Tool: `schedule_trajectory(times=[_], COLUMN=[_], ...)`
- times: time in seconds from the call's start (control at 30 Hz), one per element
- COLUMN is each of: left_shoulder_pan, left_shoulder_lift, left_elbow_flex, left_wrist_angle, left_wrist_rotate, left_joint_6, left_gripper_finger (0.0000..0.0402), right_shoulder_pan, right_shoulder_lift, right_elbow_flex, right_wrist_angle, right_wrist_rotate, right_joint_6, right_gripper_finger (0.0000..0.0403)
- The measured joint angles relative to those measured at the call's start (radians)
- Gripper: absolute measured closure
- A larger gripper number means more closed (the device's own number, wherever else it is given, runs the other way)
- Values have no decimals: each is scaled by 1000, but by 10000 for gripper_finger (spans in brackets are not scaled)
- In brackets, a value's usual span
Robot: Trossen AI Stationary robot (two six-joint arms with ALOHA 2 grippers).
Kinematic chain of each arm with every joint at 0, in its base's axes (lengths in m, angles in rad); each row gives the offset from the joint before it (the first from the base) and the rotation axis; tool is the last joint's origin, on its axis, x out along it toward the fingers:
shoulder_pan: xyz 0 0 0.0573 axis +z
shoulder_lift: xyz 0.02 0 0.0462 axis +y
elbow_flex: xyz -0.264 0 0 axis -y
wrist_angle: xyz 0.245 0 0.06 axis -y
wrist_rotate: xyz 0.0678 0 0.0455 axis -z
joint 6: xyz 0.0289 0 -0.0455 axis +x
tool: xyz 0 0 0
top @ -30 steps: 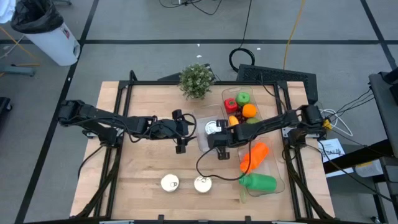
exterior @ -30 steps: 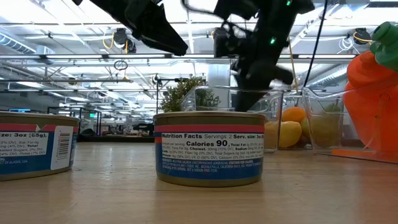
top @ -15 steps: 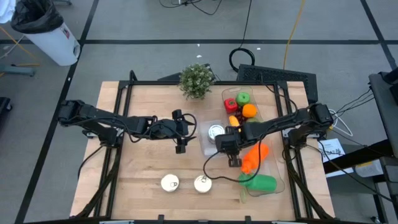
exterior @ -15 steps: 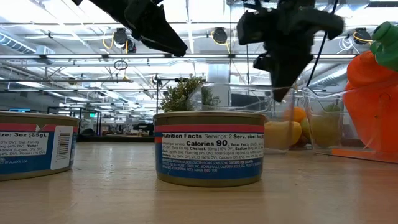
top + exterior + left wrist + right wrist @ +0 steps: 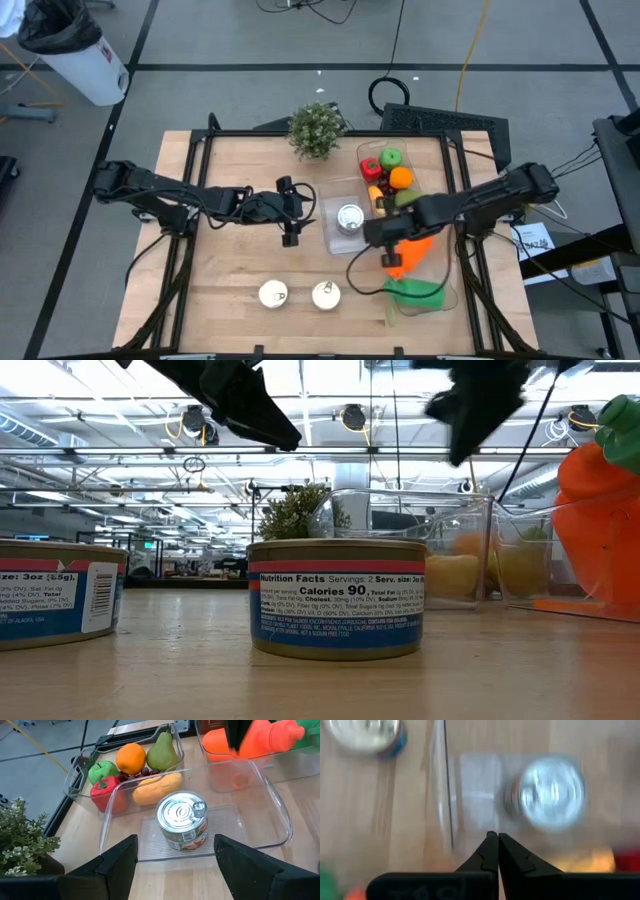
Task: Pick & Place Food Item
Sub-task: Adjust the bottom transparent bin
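Silver-topped can [image 5: 181,820] in clear tray [image 5: 280,815]; orange bottle [image 5: 410,250], green bottle [image 5: 418,292], red pepper [image 5: 104,791]

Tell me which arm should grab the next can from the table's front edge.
Right. Its shut gripper has left the can in the clear bin and is free, nearer the two cans. The left gripper hovers open facing the bin.

Left claw [image 5: 291,226] spread wide; right claw [image 5: 495,851] pinched closed, empty.

can label [image 5: 337,603] reads "nutrition facts", "calories 90".
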Motion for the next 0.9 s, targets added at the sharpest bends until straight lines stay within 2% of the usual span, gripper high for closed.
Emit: schedule_trajectory(times=[0.17, 0.4, 0.5, 0.6, 0.73, 0.9], left_shoulder_pan=[0, 0, 0, 0, 0, 0], left_shoulder_lift=[0, 0, 0, 0, 0, 0], left_elbow_flex=[0, 0, 0, 0, 0, 0], left_wrist_angle=[-10, -9, -7, -7, -7, -7], left_wrist_rotate=[0, -1, -1, -1, -1, -1], left_joint_6=[0, 0, -2, -4, -4, -3], left_gripper_finger=[133, 133, 133, 133, 133, 133], right_shoulder_pan=[43, 57, 42, 25, -6, -48], right_shoulder_lift=[-69, -86, -83, -82, -82, -82], right_elbow_flex=[-23, -161, -227, -267, -286, -287], right_wrist_angle=[-126, -54, 10, 60, 105, 150], right_wrist_rotate=[-1, -102, -95, -43, 4, 5], right_joint_6=[55, 36, 1, -7, -32, -76], right_gripper_finger=[403, 403, 403, 403, 403, 403])
